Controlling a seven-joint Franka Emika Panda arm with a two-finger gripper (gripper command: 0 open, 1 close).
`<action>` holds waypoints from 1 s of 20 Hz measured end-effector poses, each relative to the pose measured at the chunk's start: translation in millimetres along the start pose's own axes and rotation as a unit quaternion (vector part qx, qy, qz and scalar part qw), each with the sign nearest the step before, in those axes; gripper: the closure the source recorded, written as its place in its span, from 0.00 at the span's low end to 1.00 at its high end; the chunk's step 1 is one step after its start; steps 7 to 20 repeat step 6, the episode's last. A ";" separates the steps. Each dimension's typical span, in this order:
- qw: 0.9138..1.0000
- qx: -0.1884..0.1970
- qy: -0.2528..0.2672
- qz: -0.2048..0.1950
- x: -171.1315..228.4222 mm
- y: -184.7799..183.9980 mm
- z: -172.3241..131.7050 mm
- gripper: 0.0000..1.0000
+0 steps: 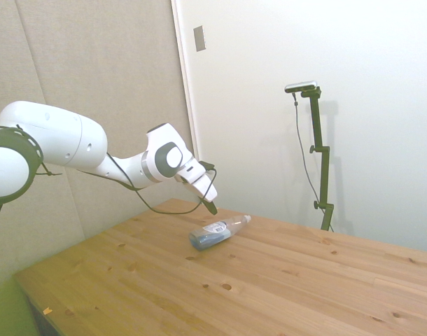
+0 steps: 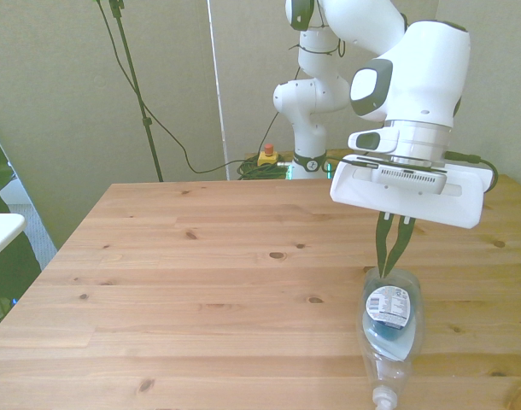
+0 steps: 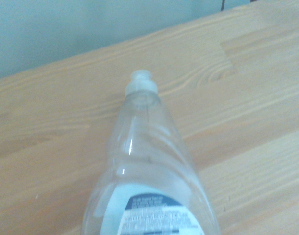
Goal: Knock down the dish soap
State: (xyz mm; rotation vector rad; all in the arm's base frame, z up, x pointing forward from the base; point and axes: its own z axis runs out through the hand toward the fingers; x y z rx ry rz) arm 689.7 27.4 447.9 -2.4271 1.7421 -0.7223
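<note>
While the slim clear plastic dish soap bottle (image 2: 389, 329) lies flat on the wooden table (image 2: 201, 282), the arm's gripper (image 2: 393, 261) hangs above its base.
Its dark fingers are pressed together, holding nothing; the small white cap (image 3: 141, 81) points away.

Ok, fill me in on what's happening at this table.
A white robot arm is working on a dish soap bottle on the wooden table. The bottle lies flat on its side, cap pointing away from the robot, so it is already knocked down. The pincer hangs just above the bottle's base end with its fingers drawn close together, holding nothing. Nothing else on the table is involved.
</note>
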 end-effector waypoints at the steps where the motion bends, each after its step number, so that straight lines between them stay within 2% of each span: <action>1: 1.000 0.002 0.004 0.004 4.7 -3.6 2.6 1.00; 6: 1.000 0.000 0.023 0.021 22.5 -12.6 20.4 1.00; 20: 1.000 0.000 0.023 0.021 22.5 -12.6 20.4 1.00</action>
